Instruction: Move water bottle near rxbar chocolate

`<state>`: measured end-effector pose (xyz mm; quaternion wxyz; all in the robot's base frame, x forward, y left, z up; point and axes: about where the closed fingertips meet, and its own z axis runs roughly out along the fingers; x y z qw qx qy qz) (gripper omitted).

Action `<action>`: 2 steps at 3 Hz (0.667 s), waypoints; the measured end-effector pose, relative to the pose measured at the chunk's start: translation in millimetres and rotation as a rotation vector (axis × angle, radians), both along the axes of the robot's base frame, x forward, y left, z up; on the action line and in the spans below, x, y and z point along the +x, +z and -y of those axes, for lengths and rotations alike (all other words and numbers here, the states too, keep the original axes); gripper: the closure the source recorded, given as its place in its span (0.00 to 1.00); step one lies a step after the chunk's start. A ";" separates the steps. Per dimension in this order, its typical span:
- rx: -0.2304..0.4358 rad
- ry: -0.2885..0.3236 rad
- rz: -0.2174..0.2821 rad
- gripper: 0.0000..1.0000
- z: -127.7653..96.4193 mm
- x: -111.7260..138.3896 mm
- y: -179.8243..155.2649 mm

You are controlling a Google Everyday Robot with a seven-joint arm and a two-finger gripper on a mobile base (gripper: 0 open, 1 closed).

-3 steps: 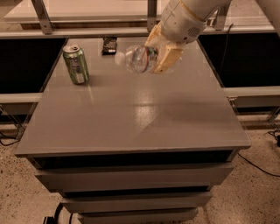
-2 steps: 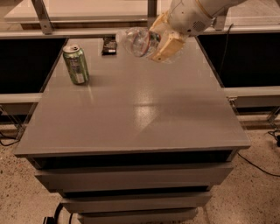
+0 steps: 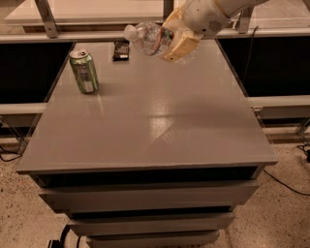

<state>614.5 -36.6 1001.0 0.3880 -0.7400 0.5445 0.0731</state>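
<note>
The bottle [image 3: 149, 38] is in the air, over the far part of the table [image 3: 160, 131], and the gripper [image 3: 173, 38] holds it. It lies almost horizontal, only a little tilted. Its white cap points away from the gripper, to the left side of the view, and its bottom end is between the fingers. The gripper is closed on this bottom end. One pale yellow finger [image 3: 184, 46] presses on the near side of the bottle, and the other one is above and behind it. The bottle touches nothing on the table.

The bar [image 3: 121, 50] lies flat on the table, left of the gripper and lower than it, close to the far edge. In the view the cap of the bottle is just above the bar and a little to its right, and the two do not touch. How high the bottle hangs over the surface, I cannot tell.

The can [image 3: 84, 71] stands upright further to the left of the gripper, nearer to the camera than the bar and apart from it, close to the left edge of the table.

The white arm [image 3: 213, 12] comes to the gripper from the upper right corner of the view. The table top is grey and smooth, with some light reflected in the middle.
</note>
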 end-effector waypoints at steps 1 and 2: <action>0.049 -0.025 0.028 1.00 4.2 11.1 -1.6; 0.140 -0.076 0.090 1.00 9.4 33.7 -0.8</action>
